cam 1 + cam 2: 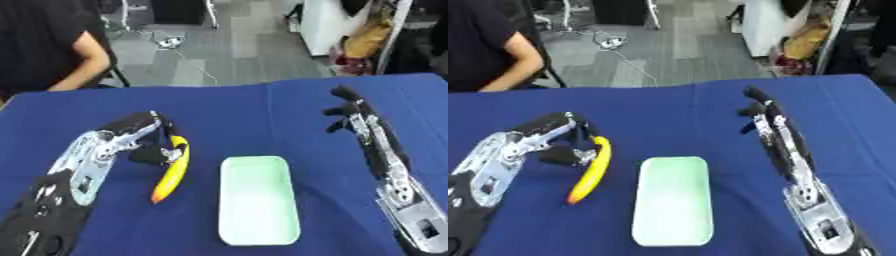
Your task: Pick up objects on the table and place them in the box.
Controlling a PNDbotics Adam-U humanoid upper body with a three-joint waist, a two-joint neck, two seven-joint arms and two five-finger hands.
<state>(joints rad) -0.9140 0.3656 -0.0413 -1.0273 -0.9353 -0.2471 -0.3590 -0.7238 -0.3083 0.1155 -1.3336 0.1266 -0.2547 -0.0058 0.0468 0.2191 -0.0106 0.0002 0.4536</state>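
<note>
A yellow banana (172,172) with an orange lower tip lies just left of the pale green box (256,200), which lies on the blue table. My left hand (149,135) is curled over the banana's upper end but does not hold it yet, the banana's tip pointing towards me. My right hand (352,111) stands to the right of the box with its fingers bent and pointing left, holding nothing. Nothing lies in the box.
The blue table (254,110) spreads across the whole near field. Beyond its far edge are a grey floor with cables, a person in a dark top at the upper left, and white furniture at the upper right.
</note>
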